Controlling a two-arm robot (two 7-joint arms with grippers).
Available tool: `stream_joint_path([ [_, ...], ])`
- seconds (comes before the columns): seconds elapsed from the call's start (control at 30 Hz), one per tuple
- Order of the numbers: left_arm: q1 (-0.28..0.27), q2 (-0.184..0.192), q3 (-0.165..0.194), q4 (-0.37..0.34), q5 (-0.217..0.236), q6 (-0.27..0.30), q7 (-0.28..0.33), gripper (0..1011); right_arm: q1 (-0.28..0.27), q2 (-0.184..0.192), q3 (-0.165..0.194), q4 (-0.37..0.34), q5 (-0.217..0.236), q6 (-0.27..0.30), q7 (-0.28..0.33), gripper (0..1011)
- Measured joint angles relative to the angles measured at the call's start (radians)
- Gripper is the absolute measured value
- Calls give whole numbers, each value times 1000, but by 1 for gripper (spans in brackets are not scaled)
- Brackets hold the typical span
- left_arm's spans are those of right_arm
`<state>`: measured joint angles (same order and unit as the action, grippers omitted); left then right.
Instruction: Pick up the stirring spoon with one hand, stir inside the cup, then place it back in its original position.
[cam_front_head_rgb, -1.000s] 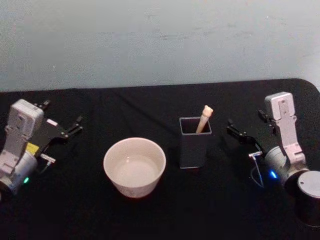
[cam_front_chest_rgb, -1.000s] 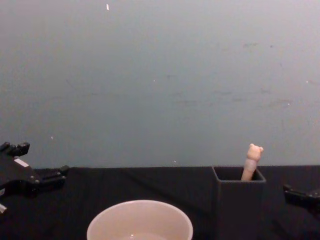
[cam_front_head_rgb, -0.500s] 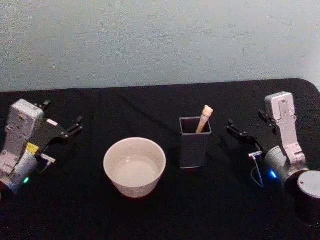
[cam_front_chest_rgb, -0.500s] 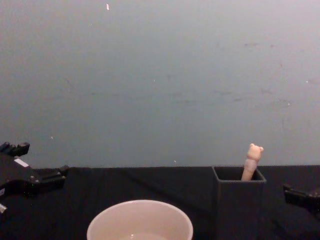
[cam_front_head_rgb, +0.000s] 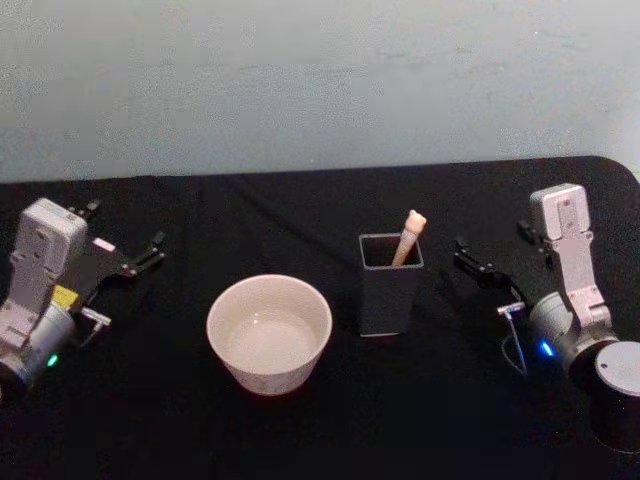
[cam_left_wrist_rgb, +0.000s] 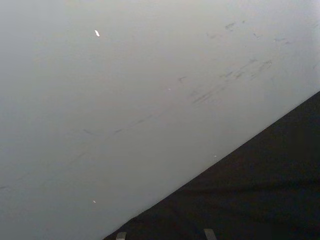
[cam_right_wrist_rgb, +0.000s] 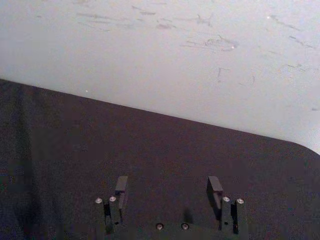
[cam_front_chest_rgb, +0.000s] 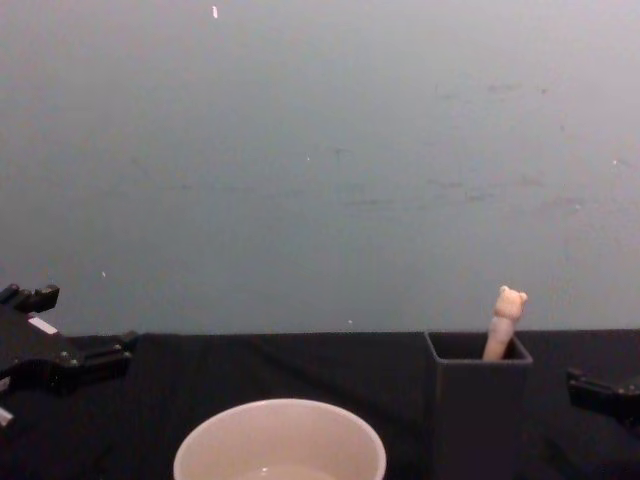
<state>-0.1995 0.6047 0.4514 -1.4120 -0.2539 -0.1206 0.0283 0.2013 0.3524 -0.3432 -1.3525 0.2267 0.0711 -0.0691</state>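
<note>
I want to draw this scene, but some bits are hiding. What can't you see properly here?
- Spoon: in head and chest views its stem and bowl are hidden inside the holder.
- Cup: the chest view's bottom edge cuts off its lower part.
- Left hand: the chest view's left edge cuts part of it off.
- Right hand: open; the chest view's right edge cuts off most of it.
</note>
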Motion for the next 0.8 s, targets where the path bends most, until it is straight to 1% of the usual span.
stream_joint_path([
  [0.8,0,0,0,0,0,0,0,1001,0,0,0,0,0,0,0,1002],
])
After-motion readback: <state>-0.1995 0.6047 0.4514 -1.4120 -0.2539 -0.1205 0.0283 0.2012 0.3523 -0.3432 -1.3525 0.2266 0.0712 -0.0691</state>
